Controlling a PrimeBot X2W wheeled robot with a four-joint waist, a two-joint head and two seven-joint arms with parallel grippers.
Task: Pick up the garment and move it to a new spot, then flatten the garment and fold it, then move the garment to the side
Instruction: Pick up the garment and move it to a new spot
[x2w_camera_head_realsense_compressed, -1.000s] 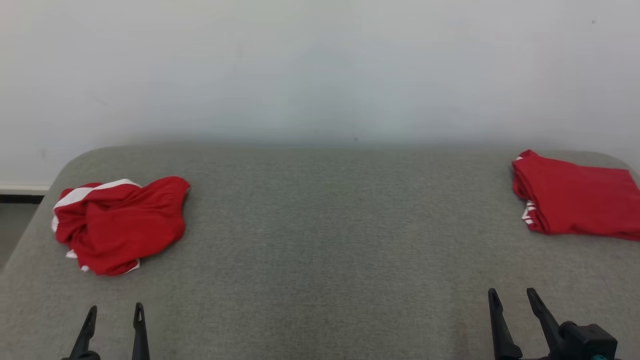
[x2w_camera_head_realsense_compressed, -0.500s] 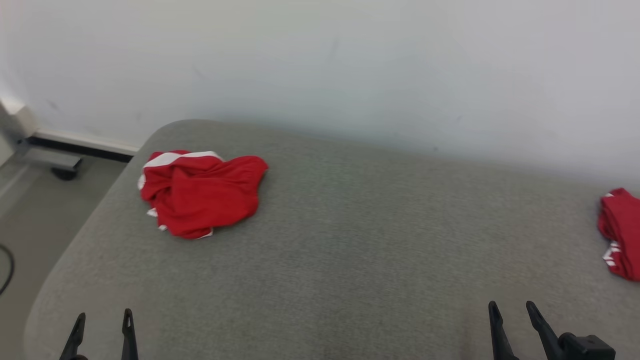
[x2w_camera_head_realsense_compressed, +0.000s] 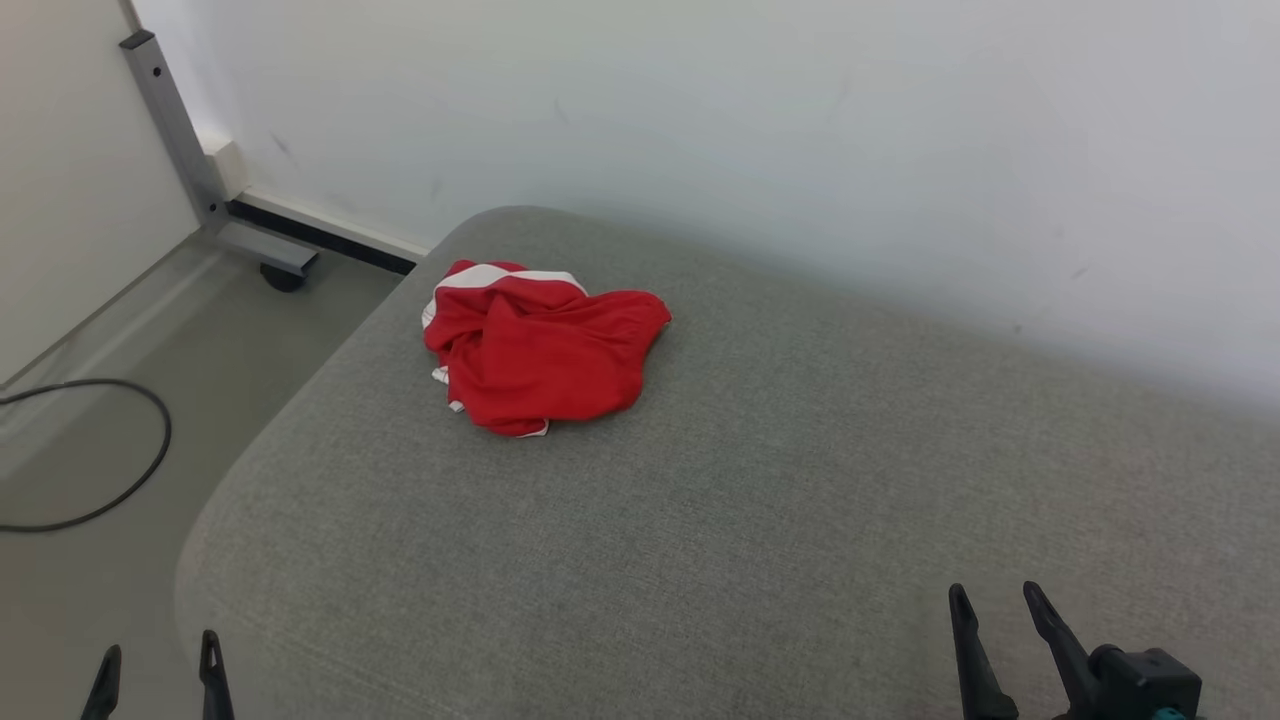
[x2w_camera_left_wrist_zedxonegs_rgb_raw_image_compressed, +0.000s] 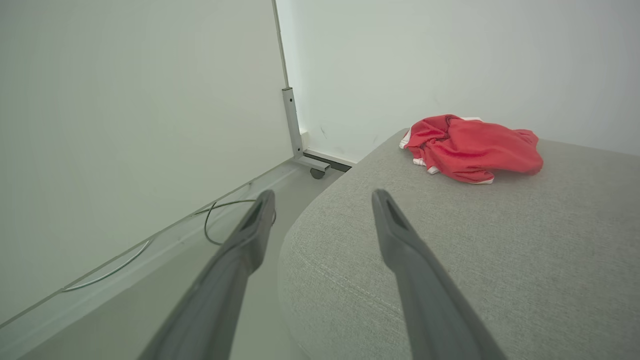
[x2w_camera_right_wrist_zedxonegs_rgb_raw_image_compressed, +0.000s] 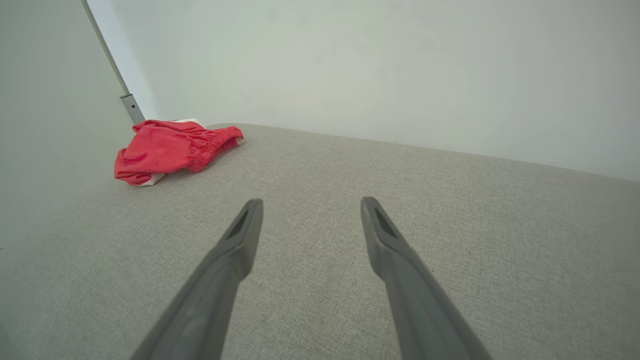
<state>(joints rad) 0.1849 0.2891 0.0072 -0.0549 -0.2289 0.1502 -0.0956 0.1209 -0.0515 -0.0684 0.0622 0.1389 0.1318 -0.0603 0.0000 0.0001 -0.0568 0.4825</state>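
1. Lying in a loop on the pale floor (x2w_camera_head_realsense_compressed: 150, 330) at far left is a dark cable (x2w_camera_head_realsense_compressed: 167, 435). Behind it a grey metal post (x2w_camera_head_realsense_compressed: 162, 100) on a small caster (x2w_camera_head_realsense_compressed: 283, 278) stands against the white wall (x2w_camera_head_realsense_compressed: 700, 120).
2. At the lower left, the left gripper (x2w_camera_head_realsense_compressed: 159, 645) has its two dark fingers spread wide with nothing between them. In the left wrist view one finger is over the floor and the other over the rounded corner of the grey cushion (x2w_camera_head_realsense_compressed: 750, 520).
3. On the cushion's far left corner, close to the wall, the red garment (x2w_camera_head_realsense_compressed: 540, 350) with white trim lies crumpled in a heap. It is well apart from both grippers.
4. At the lower right, the right gripper (x2w_camera_head_realsense_compressed: 994, 590) is also spread wide and holds nothing. Its fingers are above the cushion's fabric and point towards the wall.
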